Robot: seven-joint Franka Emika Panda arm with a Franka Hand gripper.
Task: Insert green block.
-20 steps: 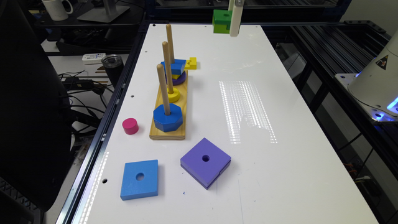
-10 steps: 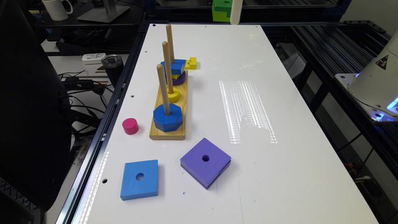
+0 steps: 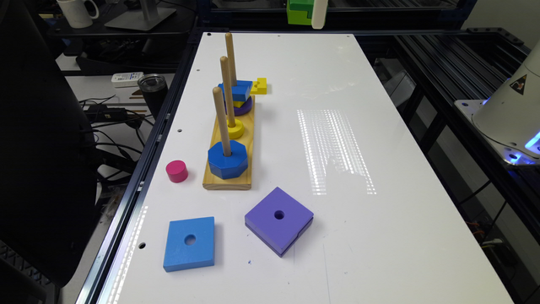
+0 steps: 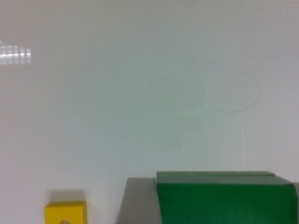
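Gripping the green block (image 3: 300, 11), the gripper (image 3: 319, 14) hangs high over the far end of the white table (image 3: 337, 147). Wrist view: a grey finger (image 4: 138, 201) lies against the block's side, to the right of the small yellow block (image 4: 65, 212). Nearer stands the wooden peg base (image 3: 230, 139) with three pegs.
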